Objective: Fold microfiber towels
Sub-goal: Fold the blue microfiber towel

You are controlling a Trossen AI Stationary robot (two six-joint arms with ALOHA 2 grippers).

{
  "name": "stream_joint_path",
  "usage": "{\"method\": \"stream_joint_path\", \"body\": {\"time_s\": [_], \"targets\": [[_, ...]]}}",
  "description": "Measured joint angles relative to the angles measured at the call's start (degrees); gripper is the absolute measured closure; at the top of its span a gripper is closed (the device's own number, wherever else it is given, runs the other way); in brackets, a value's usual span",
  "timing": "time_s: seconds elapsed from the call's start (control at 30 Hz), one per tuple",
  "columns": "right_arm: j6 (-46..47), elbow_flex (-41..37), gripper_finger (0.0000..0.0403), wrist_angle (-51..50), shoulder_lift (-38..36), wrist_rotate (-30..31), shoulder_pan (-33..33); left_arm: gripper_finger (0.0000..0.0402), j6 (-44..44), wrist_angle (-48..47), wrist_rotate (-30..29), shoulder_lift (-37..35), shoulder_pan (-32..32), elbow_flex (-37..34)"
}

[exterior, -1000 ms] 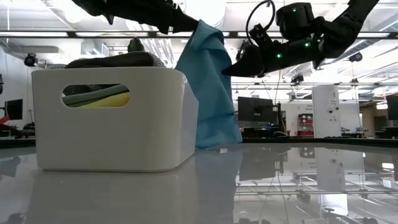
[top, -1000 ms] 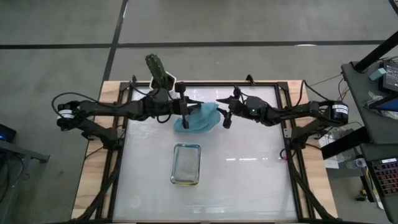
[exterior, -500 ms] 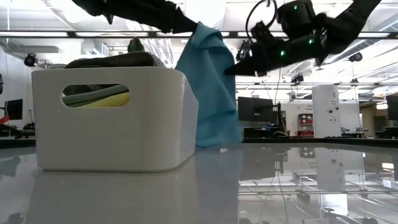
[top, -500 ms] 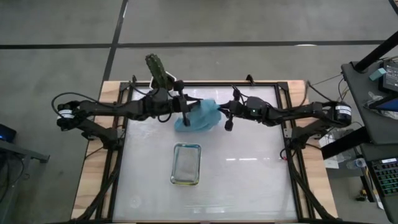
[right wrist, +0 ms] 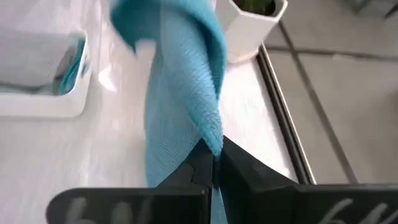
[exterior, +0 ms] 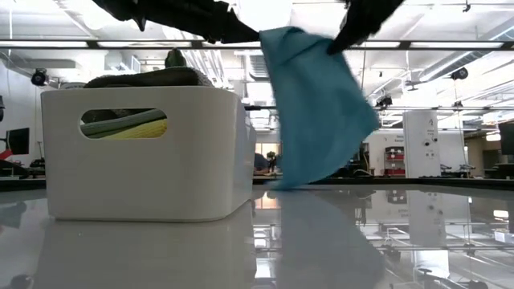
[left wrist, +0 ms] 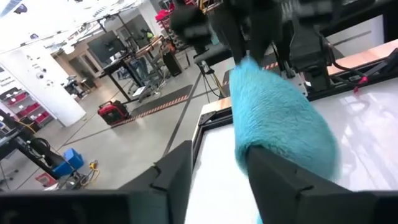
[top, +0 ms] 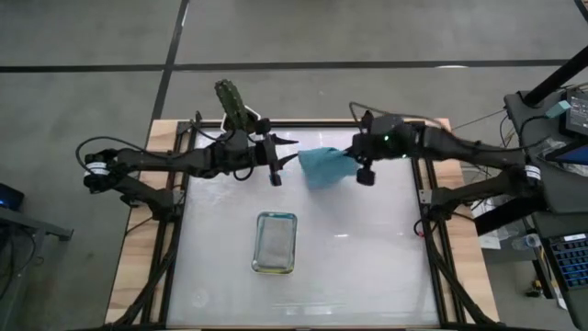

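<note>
One camera looks straight down on the desk (top: 367, 267); another sits level at its surface; both share the white tray (exterior: 148, 152).

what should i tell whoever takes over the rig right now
Right gripper: shut on the light blue towel, holding it in the air over the table's far side.
Left gripper: open, beside the towel, holding nothing.
White tray: at table centre, other cloths still inside.
Done: one towel lifted out and now in the right gripper alone.
Left: spread it on the table, fold it, then do the rest.
</note>
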Motion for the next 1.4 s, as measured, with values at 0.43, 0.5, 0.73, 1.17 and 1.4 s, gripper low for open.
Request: {"method": "stream_joint_path", "body": {"time_s": [0.43,0.5,0.73,1.17,1.4], "targets": [[-1.2,35.0,0.0394,-37.6,13.9,-3.2,0.0,0.0242,-1.4,0.1,0.1,0.6,0.0,0.0],[-2.5,37.6,0.0394,-38.6,16.1,-0.2,0.2,0.0242,-1.3,0.1,0.5,0.6,0.0,0.0],[-10.8,43.0,0.0394,-39.1,21.1,0.4,0.3,0.0242,1.1,0.0,7.9,0.6,-0.1,-0.1],[-2.5,39.2,0.0394,-33.1,22.7,0.6,0.6,0.0242,-2.8,3.0,7.7,1.9,0.0,-0.2],[3.3,37.7,0.0394,-30.7,22.8,3.3,0.7,0.0242,-6.6,6.7,-4.2,8.2,-0.1,-0.3]]}}
